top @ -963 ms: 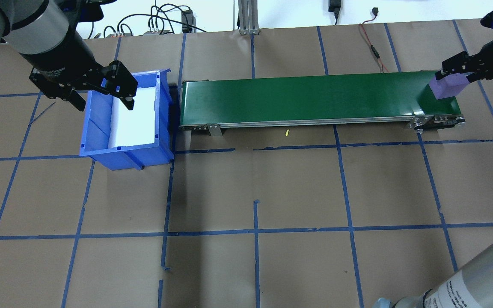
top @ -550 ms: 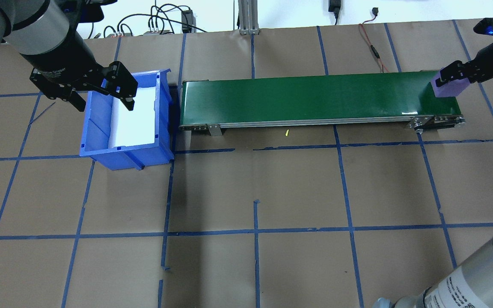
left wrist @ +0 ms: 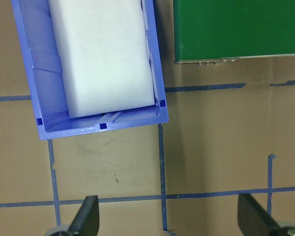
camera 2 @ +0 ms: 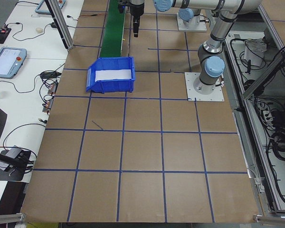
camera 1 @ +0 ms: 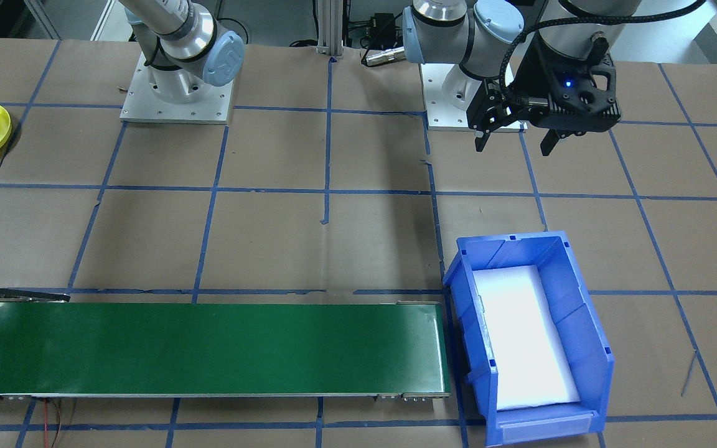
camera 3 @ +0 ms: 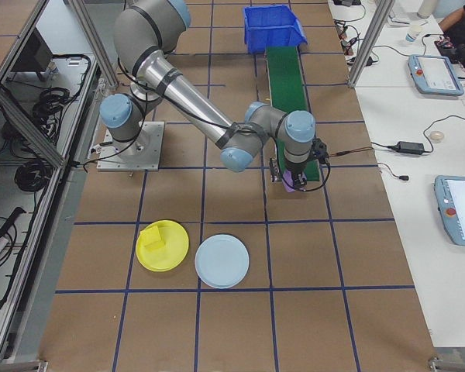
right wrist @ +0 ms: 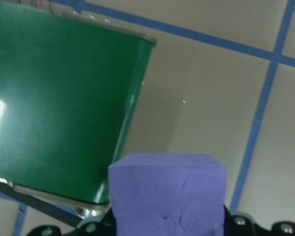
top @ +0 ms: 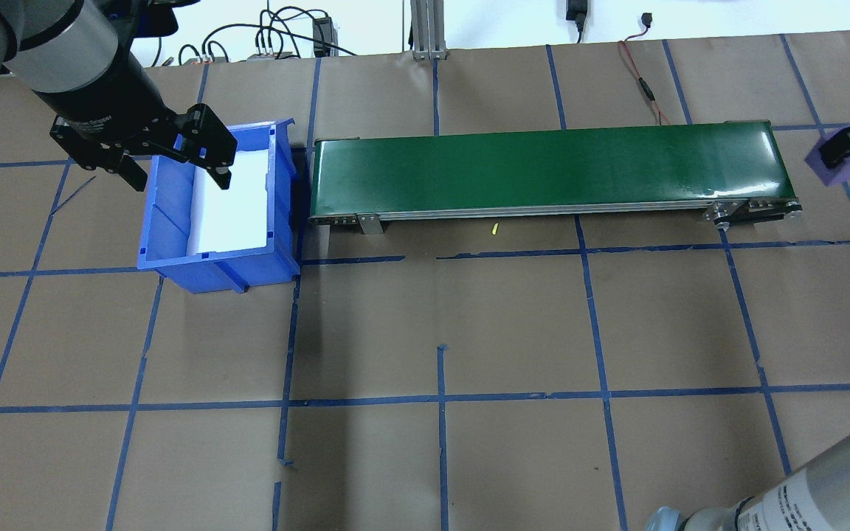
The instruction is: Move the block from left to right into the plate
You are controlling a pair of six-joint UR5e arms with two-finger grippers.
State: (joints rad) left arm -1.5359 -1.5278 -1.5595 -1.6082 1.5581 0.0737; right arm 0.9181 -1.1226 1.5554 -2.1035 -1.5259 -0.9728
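1. Right gripper [top: 847, 147]: fingers pinching the purple block [top: 842, 164], held above the table just past the 3 o'clock end of the green conveyor belt [top: 543, 166] in the overhead view. The right wrist view shows the block [right wrist: 168, 194] filling the lower centre, with the belt's end [right wrist: 64, 98] at about 10 o'clock from it.
2. Purple block: off the belt, carried clear of the brown paper surface; in the right side view it shows below the near arm's wrist [camera 3: 291, 183], beside the belt end.
3. Yellow plate [camera 3: 163, 246]: lies on the table at about 7 o'clock from the held block in the right side view, well apart from it. A yellow block [camera 3: 154, 239] already sits on it. A pale blue plate [camera 3: 222, 261] lies just beside it at 3 o'clock.
4. Left gripper [camera 1: 514, 138]: fingers spread apart, holding nothing, hanging over the table near the blue bin [camera 1: 589, 330]. In the left wrist view both fingertips [left wrist: 88, 216] flank bare paper at 6 o'clock of the bin.
5. Blue bin: stands at the 9 o'clock end of the belt in the overhead view, with a white foam pad [top: 233, 206] inside.
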